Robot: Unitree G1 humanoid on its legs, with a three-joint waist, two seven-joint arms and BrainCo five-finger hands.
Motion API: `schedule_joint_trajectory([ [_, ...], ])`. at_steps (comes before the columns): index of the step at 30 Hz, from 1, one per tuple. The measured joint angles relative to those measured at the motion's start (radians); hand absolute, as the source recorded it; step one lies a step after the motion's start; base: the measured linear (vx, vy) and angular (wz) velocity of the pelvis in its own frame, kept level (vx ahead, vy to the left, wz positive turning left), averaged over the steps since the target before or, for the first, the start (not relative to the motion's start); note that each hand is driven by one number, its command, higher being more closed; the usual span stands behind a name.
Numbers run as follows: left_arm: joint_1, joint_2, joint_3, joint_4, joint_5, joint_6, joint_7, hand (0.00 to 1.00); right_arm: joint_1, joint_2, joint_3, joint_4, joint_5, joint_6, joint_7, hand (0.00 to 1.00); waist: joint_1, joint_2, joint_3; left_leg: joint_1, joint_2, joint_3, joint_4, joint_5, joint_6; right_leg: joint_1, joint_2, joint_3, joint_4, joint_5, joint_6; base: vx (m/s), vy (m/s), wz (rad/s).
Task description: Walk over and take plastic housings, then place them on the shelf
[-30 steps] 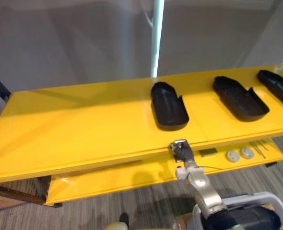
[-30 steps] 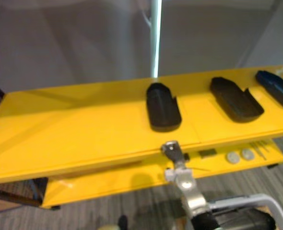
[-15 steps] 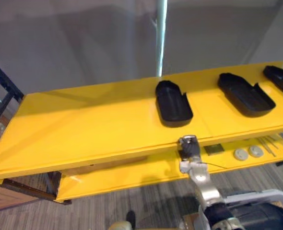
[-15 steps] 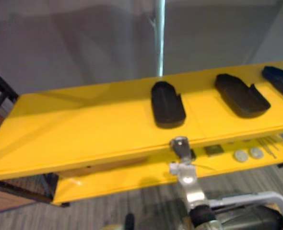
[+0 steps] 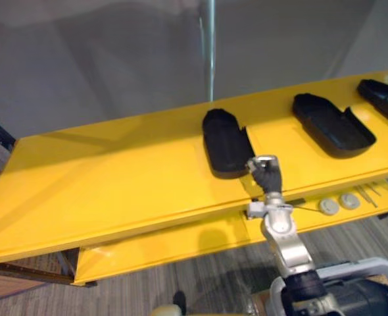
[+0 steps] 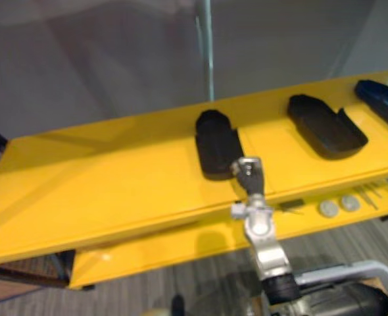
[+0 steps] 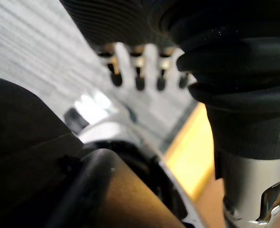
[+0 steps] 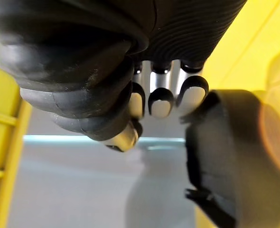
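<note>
Yellow shelf (image 5: 115,178) w/ 3 black housings (image 5: 223,141); right hand (image 5: 266,175) nearby.

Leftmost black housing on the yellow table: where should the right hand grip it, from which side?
Probably the near end wall of the leftmost housing, from the front edge of the table, where the right hand hovers. It lies open side up, lengthwise away from the robot, so a thin rim faces the hand to pinch.
</note>
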Motion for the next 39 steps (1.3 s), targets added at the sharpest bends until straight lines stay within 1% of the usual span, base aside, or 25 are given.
schedule_joint_trajectory([
  [2,0.0,0.003,-0.017,0.012,0.0,0.001,0.001,0.0,0.0,-0.001,0.002,-0.022,0.001,-0.001,0.002,1.0,-0.004,0.0,0.0,0.006,0.001,0.001,0.0,0.0,0.0,0.0,0.0,0.0,0.009,-0.005,-0.001,-0.05,-0.007,-0.03],
  [4,0.0,0.005,-0.021,0.019,0.0,0.002,0.001,0.0,0.0,-0.002,0.008,-0.031,0.001,0.01,0.004,1.0,-0.004,-0.001,0.0,0.009,0.002,-0.001,0.0,0.0,0.0,-0.002,-0.001,-0.001,0.019,-0.012,-0.001,-0.05,-0.009,0.02],
  [8,0.0,0.007,-0.025,0.019,0.0,0.003,0.001,0.0,-0.001,-0.001,0.02,-0.016,0.002,0.016,0.017,1.0,0.001,-0.001,0.0,0.007,0.003,-0.003,-0.001,0.0,0.0,-0.006,-0.001,-0.003,0.021,-0.013,-0.001,0.0,0.0,0.0],
  [10,0.0,0.007,-0.025,0.019,0.0,0.003,0.001,0.0,-0.013,-0.001,0.02,0.032,0.001,0.015,0.018,1.0,0.004,-0.003,-0.001,0.007,0.002,-0.004,-0.001,0.0,0.0,-0.005,-0.002,-0.005,0.02,-0.012,-0.001,0.0,0.001,0.02],
  [12,-0.002,0.01,-0.025,0.018,0.0,0.01,0.002,0.0,-0.04,-0.002,0.019,0.117,0.001,0.015,0.016,1.0,0.007,-0.005,-0.001,0.006,-0.001,-0.009,-0.001,0.001,0.0,-0.001,-0.005,-0.013,0.018,-0.012,0.0,0.01,0.001,0.07],
  [14,-0.006,0.018,-0.026,0.017,0.006,0.027,0.002,0.0,-0.049,-0.001,0.019,0.158,0.001,0.015,0.012,1.0,0.008,-0.007,0.0,0.004,-0.006,-0.024,-0.001,0.001,0.001,0.007,-0.007,-0.027,0.015,-0.013,0.001,0.02,-0.006,0.18],
  [18,-0.006,0.024,-0.025,0.016,0.009,0.041,0.004,0.0,-0.101,0.005,0.019,0.26,0.0,0.016,-0.002,1.0,0.022,-0.013,0.003,-0.001,-0.009,-0.03,0.0,0.003,0.002,0.007,-0.007,-0.033,0.013,-0.013,0.002,0.02,-0.007,0.08],
  [22,-0.006,0.025,-0.025,0.014,0.01,0.048,0.01,0.0,-0.149,0.028,0.017,0.329,0.0,0.019,-0.005,1.0,0.027,-0.014,0.003,-0.001,-0.01,-0.031,0.0,0.004,0.003,0.012,-0.008,-0.042,0.013,-0.013,0.002,0.01,-0.008,0.04],
  [24,-0.006,0.025,-0.025,0.01,0.01,0.049,0.011,0.0,-0.152,0.03,0.016,0.338,0.0,0.02,-0.006,1.0,0.028,-0.014,0.003,-0.001,-0.011,-0.034,0.0,0.004,0.003,0.015,-0.008,-0.047,0.012,-0.013,0.002,-0.01,-0.006,0.07],
  [27,-0.006,0.025,-0.022,0.006,0.01,0.067,0.012,0.0,-0.163,0.035,0.014,0.372,0.0,0.021,-0.006,1.0,0.029,-0.014,0.004,0.004,-0.014,-0.048,-0.001,0.008,0.004,0.024,-0.01,-0.055,0.012,-0.013,0.002,-0.03,-0.006,0.07],
  [32,-0.006,0.025,-0.014,0.003,0.032,0.069,0.012,0.0,-0.201,0.039,0.014,0.412,0.0,0.041,-0.005,1.0,0.033,-0.014,0.005,0.003,-0.012,-0.054,-0.001,0.013,0.004,0.025,-0.009,-0.059,0.012,-0.013,0.003,-0.05,-0.007,0.02],
  [39,-0.008,0.025,-0.013,-0.015,0.039,0.069,0.022,0.0,-0.256,0.043,0.005,0.48,-0.003,0.038,-0.008,1.0,0.044,-0.018,0.016,0.003,-0.013,-0.055,-0.005,0.013,0.004,0.027,-0.01,-0.062,0.011,-0.013,0.003,0.0,0.0,0.0],
])
